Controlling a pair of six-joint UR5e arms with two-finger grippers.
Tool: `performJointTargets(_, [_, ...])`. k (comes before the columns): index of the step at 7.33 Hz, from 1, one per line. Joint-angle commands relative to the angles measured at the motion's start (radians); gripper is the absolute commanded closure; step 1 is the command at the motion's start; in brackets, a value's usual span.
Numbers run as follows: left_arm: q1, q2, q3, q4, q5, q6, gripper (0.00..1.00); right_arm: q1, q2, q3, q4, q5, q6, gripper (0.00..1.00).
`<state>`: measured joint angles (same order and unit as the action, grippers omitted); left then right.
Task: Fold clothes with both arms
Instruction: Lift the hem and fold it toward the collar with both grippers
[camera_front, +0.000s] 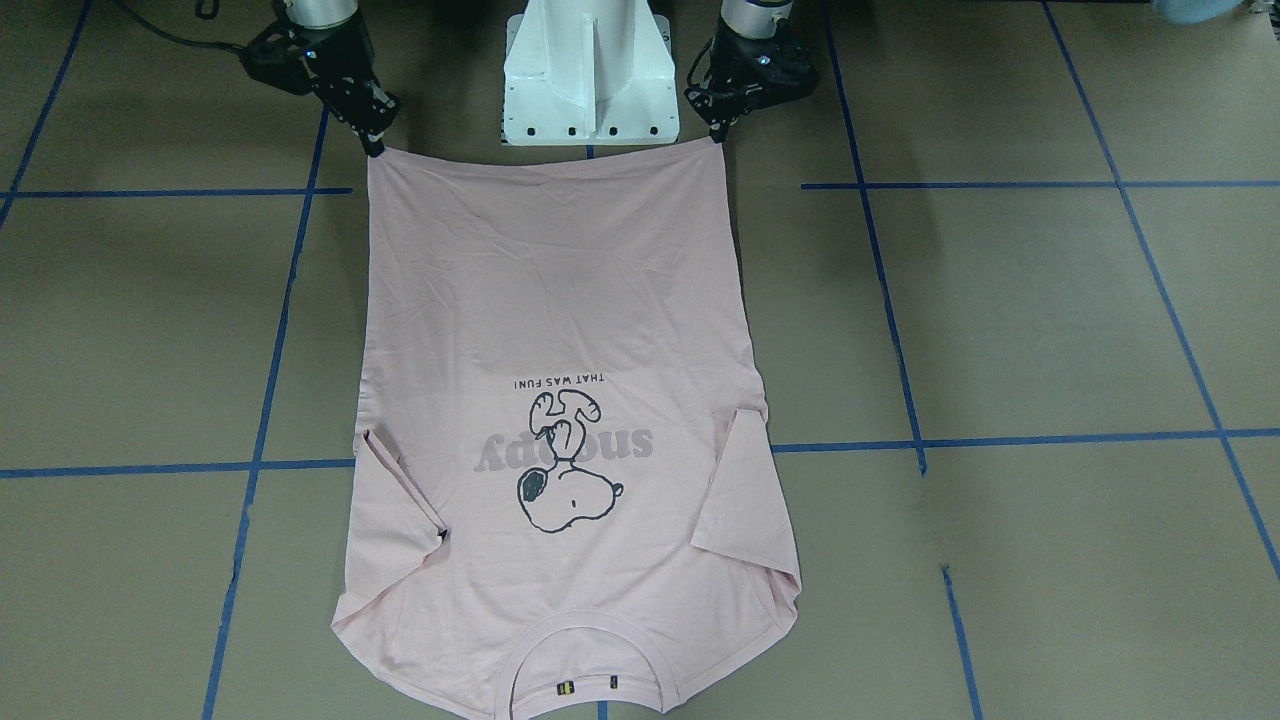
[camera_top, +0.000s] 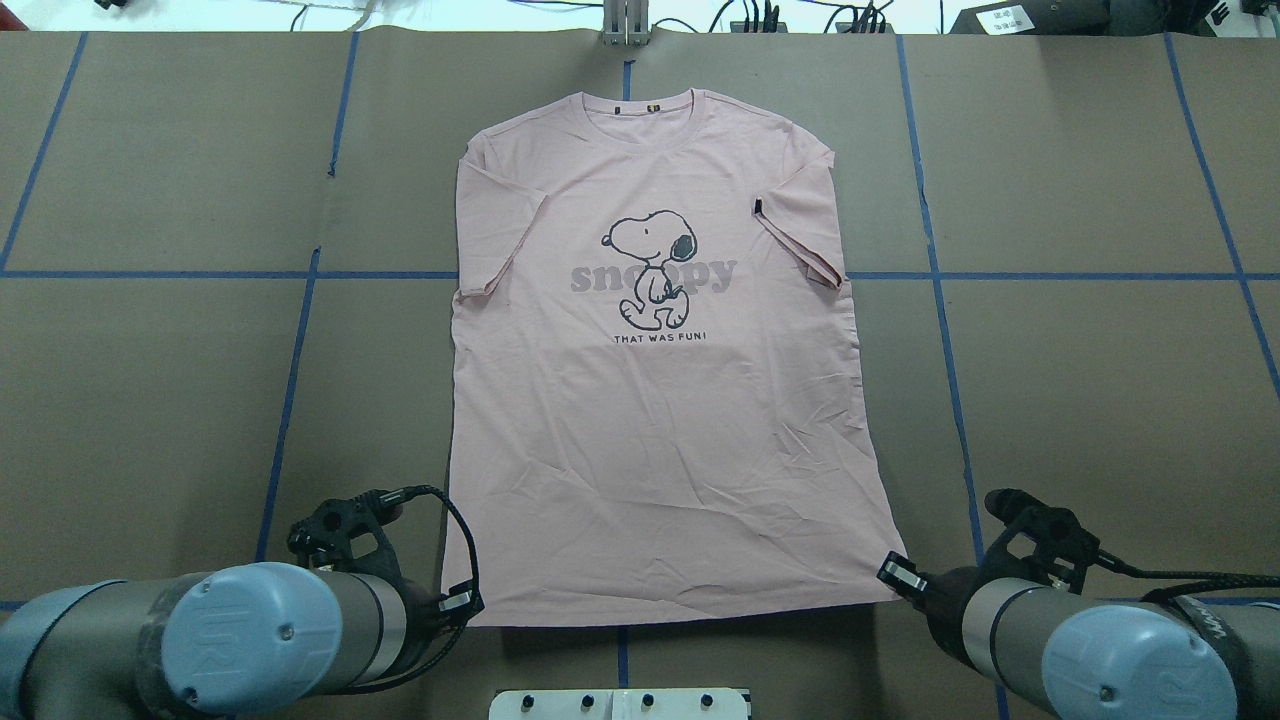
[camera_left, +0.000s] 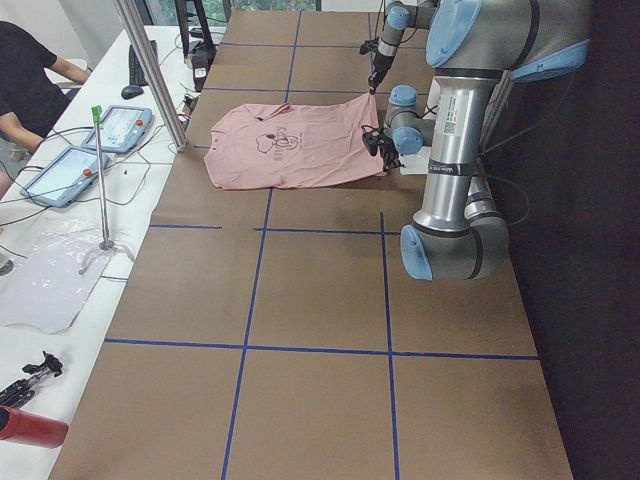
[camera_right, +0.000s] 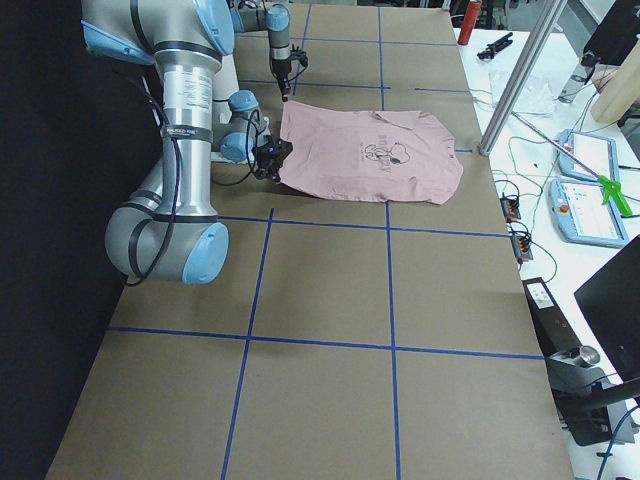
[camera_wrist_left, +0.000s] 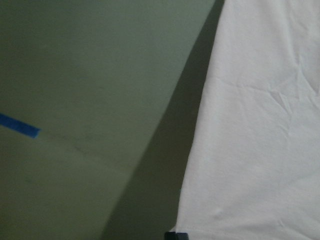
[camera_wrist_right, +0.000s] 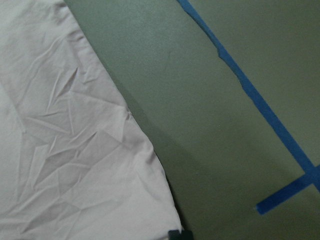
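While the pale pink T-shirt (camera_front: 560, 300) lies spread print-up on the brown table (camera_front: 1050, 300), its hem is the edge nearest the white pedestal base (camera_front: 590, 80) and its ribbed collar (camera_front: 590, 640) the edge farthest from that base; the dog print (camera_front: 565, 475) sits on the half away from the base, and both sleeves (camera_front: 745, 480) are folded in over the front.

On the base's left side, the left gripper (camera_front: 717, 137) has its 2 fingers pressed together on 1 hem corner; on the base's right side, the right gripper (camera_front: 373, 147) pinches the other hem corner the same way. Both wrist views show a broad shadow under the cloth edge, so the corners sit slightly off the table. Blue tape lines (camera_front: 1000, 440) cross the table on either side of the shirt.
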<state>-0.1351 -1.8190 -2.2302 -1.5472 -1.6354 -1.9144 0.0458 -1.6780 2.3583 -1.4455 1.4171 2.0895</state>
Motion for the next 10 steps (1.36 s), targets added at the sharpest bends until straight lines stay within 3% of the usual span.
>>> performJointTargets(1, [0.012, 0.001, -0.118, 0.116, -0.003, -0.058, 1.0, -0.082, -0.006, 0.144, -0.152, -0.001, 0.018, 1.0])
performJointTargets(2, [0.008, 0.0, -0.155, 0.128, -0.039, -0.066, 1.0, -0.081, -0.005, 0.188, -0.192, -0.003, 0.018, 1.0])
performJointTargets(4, [-0.038, -0.034, -0.109, 0.131, -0.046, -0.028, 1.0, 0.044, 0.026, 0.18, -0.2, -0.001, -0.012, 1.0])
performJointTargets(5, [-0.161, -0.122, -0.051, 0.134, -0.052, 0.077, 1.0, 0.118, 0.096, 0.149, -0.202, 0.0, -0.12, 1.0])
performJointTargets(7, [-0.327, -0.227, 0.142, 0.115, -0.046, 0.264, 1.0, 0.335, 0.307, -0.073, -0.202, 0.04, -0.334, 1.0])
performJointTargets(8, [-0.413, -0.246, 0.196, 0.08, -0.044, 0.344, 1.0, 0.471, 0.395, -0.17, -0.202, 0.136, -0.442, 1.0])
performJointTargets(10, [-0.512, -0.269, 0.216, 0.062, -0.044, 0.406, 1.0, 0.638, 0.451, -0.276, -0.204, 0.212, -0.595, 1.0])
